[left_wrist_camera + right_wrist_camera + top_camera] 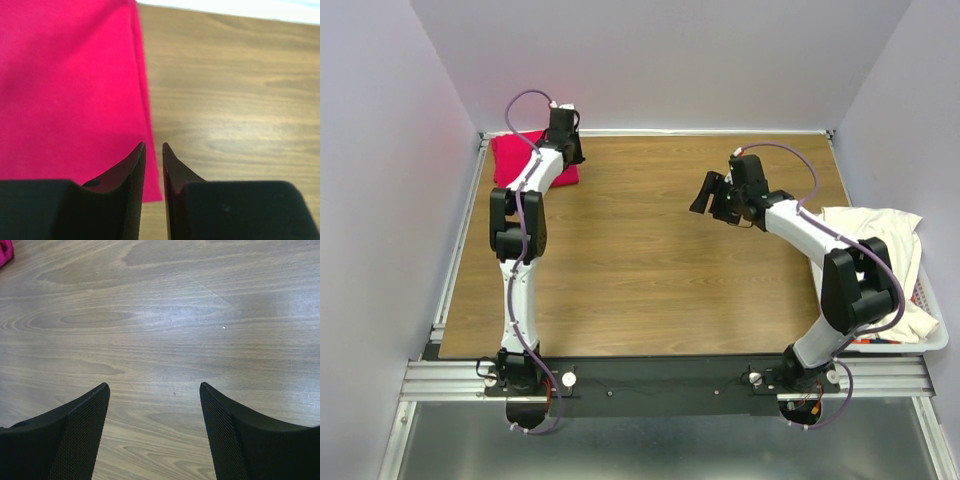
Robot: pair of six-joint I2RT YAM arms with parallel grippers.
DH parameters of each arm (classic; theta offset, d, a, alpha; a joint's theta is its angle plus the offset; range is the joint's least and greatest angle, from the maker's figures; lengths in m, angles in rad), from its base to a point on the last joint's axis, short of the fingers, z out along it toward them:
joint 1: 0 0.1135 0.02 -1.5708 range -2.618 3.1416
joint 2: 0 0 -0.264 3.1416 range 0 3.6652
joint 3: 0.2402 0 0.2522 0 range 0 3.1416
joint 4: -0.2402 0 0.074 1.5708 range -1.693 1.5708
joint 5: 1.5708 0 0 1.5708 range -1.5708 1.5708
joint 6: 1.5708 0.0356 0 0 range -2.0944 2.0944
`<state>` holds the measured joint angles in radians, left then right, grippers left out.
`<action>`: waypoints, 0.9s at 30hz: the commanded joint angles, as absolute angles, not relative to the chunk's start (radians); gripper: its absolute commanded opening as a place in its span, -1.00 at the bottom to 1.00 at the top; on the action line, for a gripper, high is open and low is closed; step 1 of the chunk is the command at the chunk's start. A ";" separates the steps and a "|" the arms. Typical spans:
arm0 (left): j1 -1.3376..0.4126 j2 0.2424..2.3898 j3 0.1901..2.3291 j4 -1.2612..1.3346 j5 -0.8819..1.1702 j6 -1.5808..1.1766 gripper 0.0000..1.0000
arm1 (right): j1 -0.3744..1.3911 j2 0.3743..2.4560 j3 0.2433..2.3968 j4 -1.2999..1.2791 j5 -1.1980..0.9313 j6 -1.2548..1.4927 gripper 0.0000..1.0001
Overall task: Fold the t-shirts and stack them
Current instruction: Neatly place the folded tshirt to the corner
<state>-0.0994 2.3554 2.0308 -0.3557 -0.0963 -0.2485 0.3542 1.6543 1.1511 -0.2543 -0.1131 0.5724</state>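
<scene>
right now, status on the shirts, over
Left tool narrowly open, empty, at edge of crimson-red cloth t-shirt. Right tool wide open, empty. Cream-white cloth t-shirt draped over white plastic basket. Nothing blocking.

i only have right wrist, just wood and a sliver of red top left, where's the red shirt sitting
Observer: The red t-shirt lies folded flat in the far left corner of the table.
Operator: ok and what's left gripper up to
Observer: The left gripper hangs over the shirt's right edge. Its jaws are nearly together with a slim gap, and I can't see any cloth pinched between them.
Operator: where's the white one
Observer: The cream-white t-shirt is unfolded and draped over the white laundry basket at the table's near right side.
</scene>
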 commanded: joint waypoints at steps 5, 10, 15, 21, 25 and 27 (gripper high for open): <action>-0.081 2.387 2.013 -0.420 -0.164 -0.272 -0.49 | 0.359 1.621 1.101 -0.227 -0.081 0.583 0.59; -0.069 2.421 2.031 -0.462 -0.206 -0.253 -0.49 | 0.359 1.615 1.083 -0.219 -0.090 0.586 0.59; -0.052 2.425 1.999 -0.477 -0.219 -0.255 -0.51 | 0.357 1.597 1.069 -0.216 -0.092 0.586 0.59; -0.015 2.399 1.962 -0.480 -0.232 -0.250 -0.51 | 0.359 1.583 1.052 -0.212 -0.100 0.588 0.59; -0.008 2.376 1.951 -0.482 -0.236 -0.233 -0.51 | 0.359 1.578 1.045 -0.209 -0.098 0.591 0.59; -0.008 2.372 1.956 -0.491 -0.236 -0.229 -0.51 | 0.359 1.578 1.043 -0.207 -0.100 0.591 0.59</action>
<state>-0.0299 2.3928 1.9842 -0.4179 -0.1856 -0.2523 0.3542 1.6062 1.0634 -0.2249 -0.1081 0.5800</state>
